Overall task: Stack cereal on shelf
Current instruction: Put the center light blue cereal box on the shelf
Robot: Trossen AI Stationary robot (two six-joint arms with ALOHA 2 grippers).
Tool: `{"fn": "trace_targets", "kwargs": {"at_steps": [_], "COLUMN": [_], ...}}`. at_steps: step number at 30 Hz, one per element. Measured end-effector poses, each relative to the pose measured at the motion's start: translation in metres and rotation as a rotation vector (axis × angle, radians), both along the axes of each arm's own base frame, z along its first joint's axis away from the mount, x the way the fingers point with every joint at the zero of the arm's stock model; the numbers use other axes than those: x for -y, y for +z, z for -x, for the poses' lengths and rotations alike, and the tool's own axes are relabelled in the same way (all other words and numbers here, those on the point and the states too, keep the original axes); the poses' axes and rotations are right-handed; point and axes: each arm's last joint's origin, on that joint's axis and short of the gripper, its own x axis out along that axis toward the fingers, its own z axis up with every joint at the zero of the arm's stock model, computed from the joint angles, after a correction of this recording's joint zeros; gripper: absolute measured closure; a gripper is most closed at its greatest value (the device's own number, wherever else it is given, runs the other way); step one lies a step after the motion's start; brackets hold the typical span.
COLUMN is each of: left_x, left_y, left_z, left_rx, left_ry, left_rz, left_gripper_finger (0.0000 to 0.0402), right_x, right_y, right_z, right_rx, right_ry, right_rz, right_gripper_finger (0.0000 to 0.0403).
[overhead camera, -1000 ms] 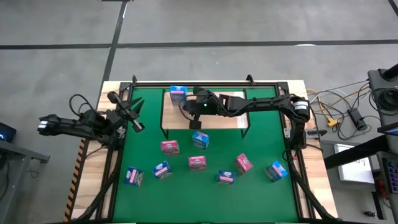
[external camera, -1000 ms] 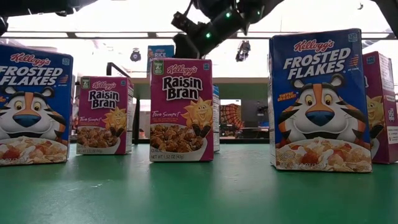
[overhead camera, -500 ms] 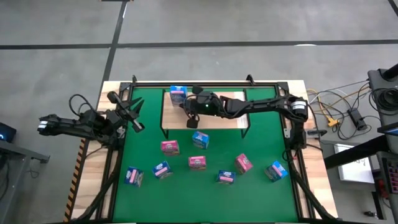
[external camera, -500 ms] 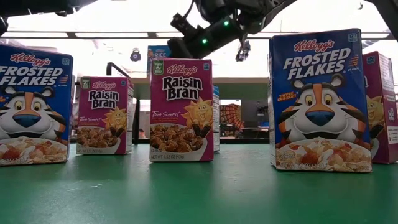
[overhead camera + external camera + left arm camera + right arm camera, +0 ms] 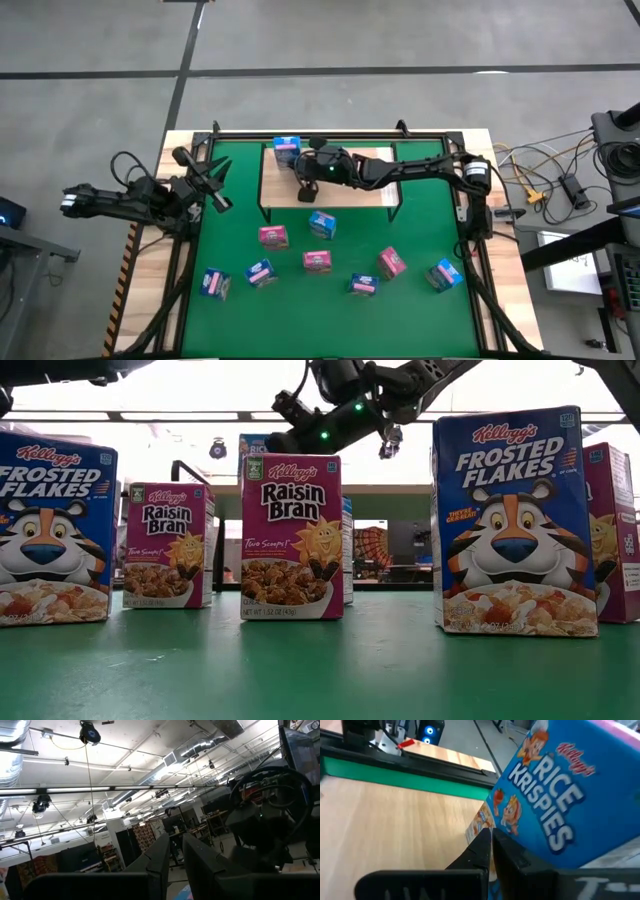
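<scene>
— Where are the right arm's jaws (image 5: 303, 170)?
— Over the light-wood, black-framed shelf (image 5: 375, 190), fingers nearly together, empty. A light blue Rice Krispies cardboard box (image 5: 286, 150) stands on the shelf just beside them.
— The left arm's jaws (image 5: 218, 172)?
— Parked high over the mat's left edge, narrowly parted, holding nothing.

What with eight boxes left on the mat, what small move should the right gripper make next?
Probably back the right gripper off the shelf. It looks shut on nothing, and the Rice Krispies box already stands there. A light blue box sits just beyond the shelf's front edge.
</scene>
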Motion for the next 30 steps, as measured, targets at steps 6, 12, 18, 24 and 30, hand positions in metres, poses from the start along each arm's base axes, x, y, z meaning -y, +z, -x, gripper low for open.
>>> {"fn": "trace_targets", "kwargs": {"at_steps": [6, 12, 18, 24, 30], "left_x": [0.000, 0.000, 0.000, 0.000, 0.000], "left_y": [0.000, 0.000, 0.000, 0.000, 0.000], "left_z": [0.000, 0.000, 0.000, 0.000, 0.000], "left_rx": [0.000, 0.002, 0.001, -0.001, -0.001], "left_ry": [0.000, 0.000, 0.000, 0.000, 0.000], "left_rz": [0.000, 0.000, 0.000, 0.000, 0.000], "left_gripper_finger": [0.0364, 0.0364, 0.0364, 0.0364, 0.0364], "right_x": [0.006, 0.007, -0.004, -0.007, 0.002], "right_y": [0.000, 0.000, 0.004, 0.015, 0.028], "right_z": [0.001, 0.002, 0.006, 0.020, 0.034], "right_rx": [0.001, -0.001, -0.042, -0.135, -0.165], "right_ry": [-0.013, -0.013, 0.003, -0.027, -0.188], "right_rz": [0.002, 0.001, -0.021, -0.094, -0.042], "right_gripper_finger": [0.0394, 0.0394, 0.0394, 0.0394, 0.0394]}}
